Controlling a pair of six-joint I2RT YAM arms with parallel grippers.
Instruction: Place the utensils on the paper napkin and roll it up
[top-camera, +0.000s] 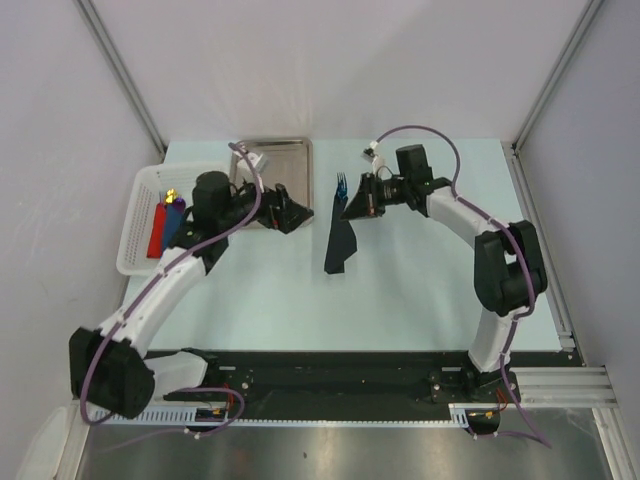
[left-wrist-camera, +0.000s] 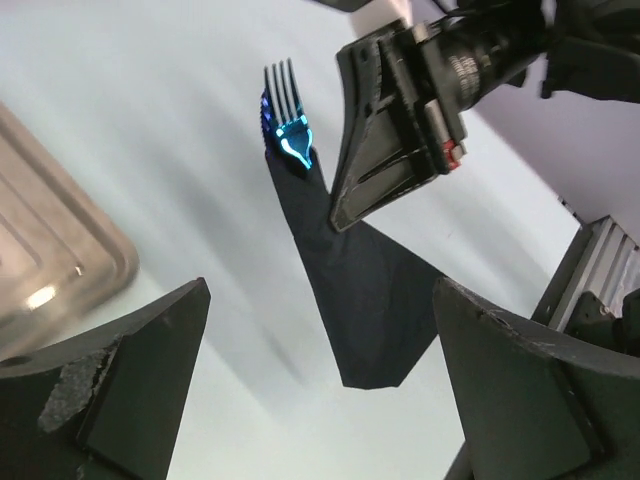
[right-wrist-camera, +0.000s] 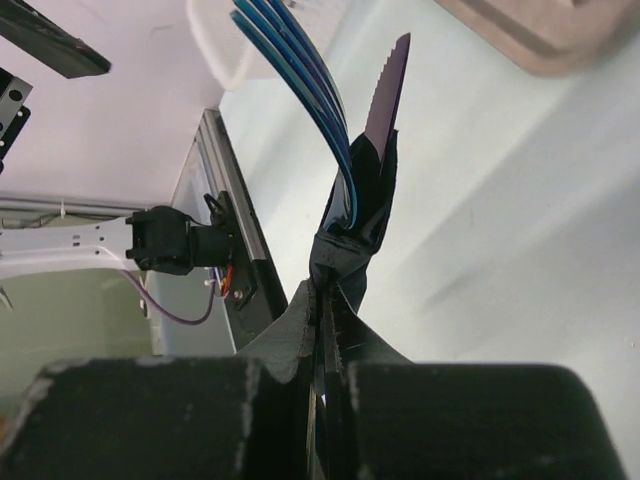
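Storage is sitting at the far left: a white basket (top-camera: 135, 200) is holding a flat red piece (top-camera: 157, 232) and a blue piece (top-camera: 176, 218), which we are leaving alone. Next, our left end effector (top-camera: 290, 212) is hovering released, fingers spread wide and gripping nothing, just beside the near edge of the steel tray (top-camera: 290, 155). Right of it, the black paper napkin (top-camera: 338, 245) is hanging above the tabletop (top-camera: 420, 290) as a long narrow wedge. The blue fork (left-wrist-camera: 285, 110) and the serrated purple knife (right-wrist-camera: 388, 95) are poking their tips out of its far, narrow end. Our right end effector (right-wrist-camera: 322, 295) is clenching a fold of the napkin just below the fork's neck.

We are judging the placing as done and the rolling as the step in hand, with the wide near end looking loose. The next move, we are thinking, is calling for the free left end effector to pin or tuck that loose end. Meanwhile the right one would be turning the wrap tighter without letting the cutlery slide out.
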